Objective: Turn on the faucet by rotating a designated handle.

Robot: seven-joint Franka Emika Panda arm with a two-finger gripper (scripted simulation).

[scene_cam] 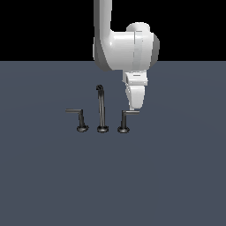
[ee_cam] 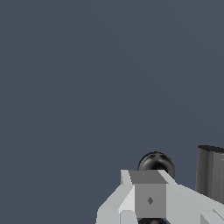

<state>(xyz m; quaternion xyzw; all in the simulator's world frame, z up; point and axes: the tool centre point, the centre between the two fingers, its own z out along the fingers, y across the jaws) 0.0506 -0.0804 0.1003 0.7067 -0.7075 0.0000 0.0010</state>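
The faucet is a small dark three-piece set on the grey floor in the exterior view. Its tall hooked spout [scene_cam: 102, 110] stands in the middle. A twin handle [scene_cam: 80, 119] on the exterior view's left has its bar jutting left. The handle [scene_cam: 124, 120] on the right has its thin grey bar jutting right. My gripper [scene_cam: 134, 107] points down, its tip just above the outer end of that bar. The fingers look pressed together and hold nothing. In the wrist view my light grey fingertips [ee_cam: 148, 192] sit over a dark round part [ee_cam: 156, 162], beside a dark cylinder [ee_cam: 211, 175].
The white arm [scene_cam: 123, 44] comes down from above, behind the faucet. A flat grey floor [scene_cam: 113, 185] spreads all around the set.
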